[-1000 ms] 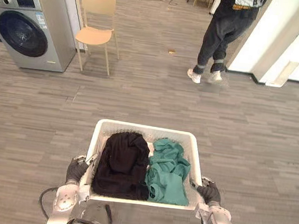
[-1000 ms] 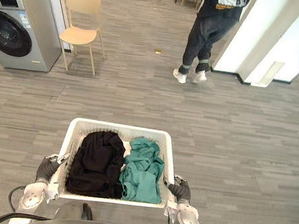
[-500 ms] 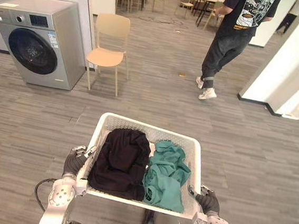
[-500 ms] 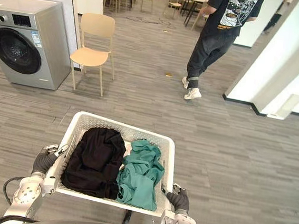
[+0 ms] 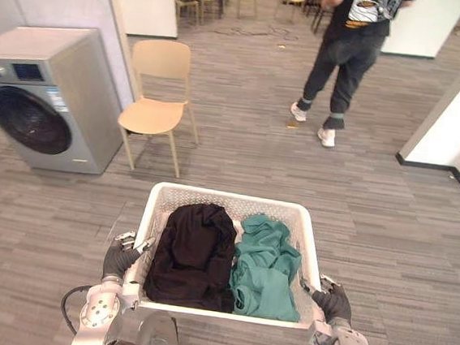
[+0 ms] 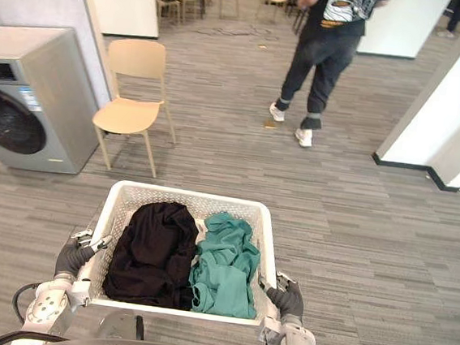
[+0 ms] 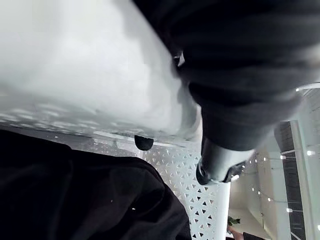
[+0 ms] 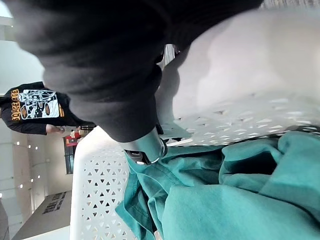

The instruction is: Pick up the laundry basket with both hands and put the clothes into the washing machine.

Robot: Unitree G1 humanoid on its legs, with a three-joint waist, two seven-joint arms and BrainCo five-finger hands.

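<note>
Partly hidden under its rim, the left hand (image 5: 118, 258) and right hand (image 5: 332, 301) are clasping opposite sides of the white perforated plastic laundry basket (image 5: 232, 195), hanging level between them, long axis hard to judge, black garment (image 5: 195, 253) by the left, teal garment (image 5: 266, 267) by the right.

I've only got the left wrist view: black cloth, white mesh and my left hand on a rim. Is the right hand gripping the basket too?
Observer: Yes. The right hand is curled over the right rim of the basket.
Operator: Anything in there besides the black cloth?
Observer: A green garment lies beside the black garment, on the robot's right.
Operator: Where's the washing machine from here?
Observer: The washing machine stands ahead and to the left, with a chair just to its right.
</note>
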